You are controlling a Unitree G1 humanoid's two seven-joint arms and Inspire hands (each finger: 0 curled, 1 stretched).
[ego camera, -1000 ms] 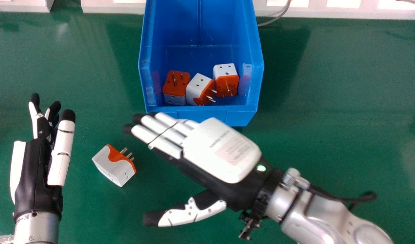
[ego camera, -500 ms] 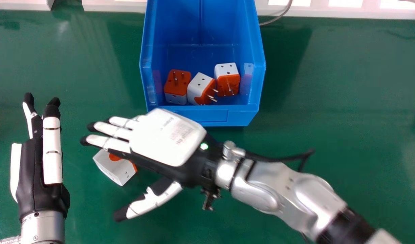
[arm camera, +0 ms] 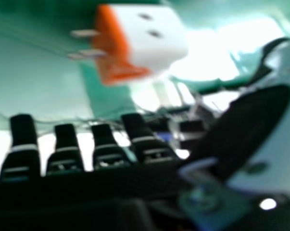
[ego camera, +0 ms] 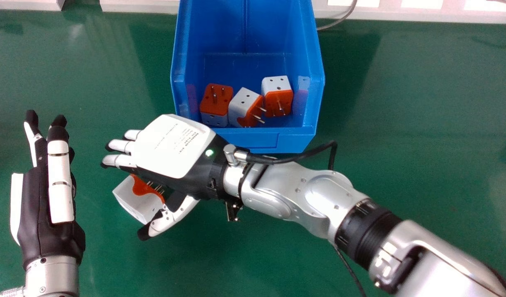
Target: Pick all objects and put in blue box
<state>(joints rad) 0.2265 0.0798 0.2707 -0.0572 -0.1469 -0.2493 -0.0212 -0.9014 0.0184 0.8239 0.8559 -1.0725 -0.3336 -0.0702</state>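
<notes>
In the head view my right hand [ego camera: 170, 146] is palm-down over the table, its fingers above the far side of a white and orange plug adapter [ego camera: 135, 198] and its thumb at the near side. The fingers are relaxed, not curled round it. In the right hand view the adapter [arm camera: 149, 41] lies beyond the fingertips of my right hand [arm camera: 104, 149], its pins showing. The blue box [ego camera: 253, 140] holds three similar adapters [ego camera: 213, 101] near its front wall. My left hand [ego camera: 42, 206] stands open at the left, apart from the adapter.
The green table [ego camera: 401, 123] surrounds the box on both sides. A pale ledge [ego camera: 422, 15] with a grey cable [ego camera: 335, 22] runs along the far edge. My right forearm [ego camera: 294, 194] crosses the table in front of the box.
My right hand has moved left from in front of the box to the loose adapter, its thumb now beside it. My left hand has turned slightly. The adapters have stayed in place.
</notes>
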